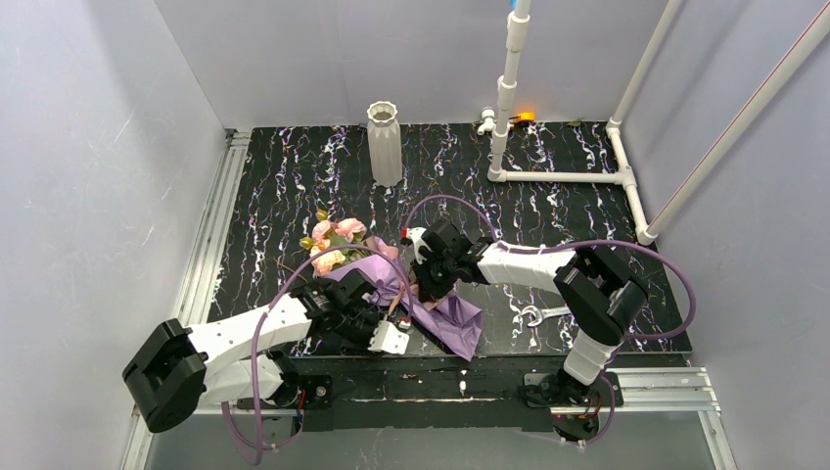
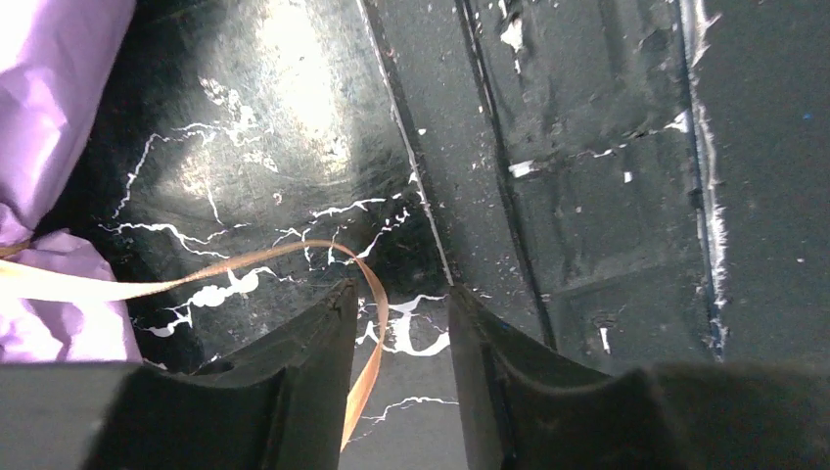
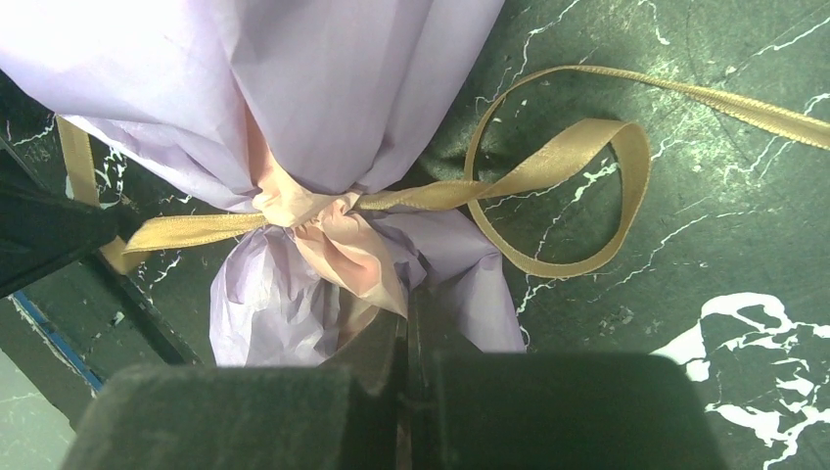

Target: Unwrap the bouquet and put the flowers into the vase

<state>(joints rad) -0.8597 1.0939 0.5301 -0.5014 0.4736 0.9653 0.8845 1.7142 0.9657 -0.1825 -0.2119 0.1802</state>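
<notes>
So, the left gripper (image 2: 399, 299) has its jaws partway apart, and the ribbon (image 2: 368, 372) drops loose through the gap, close to one finger. The right gripper (image 3: 406, 328) is squeezed together, tips right up against the bouquet (image 3: 294, 98), just below the knot (image 3: 294, 211). The vase (image 1: 384, 142) stands upright well beyond both grippers.

high view from above and behind, two close wrist views low over the table (image 2: 294, 117), ribbon (image 3: 548, 166) in both
</notes>
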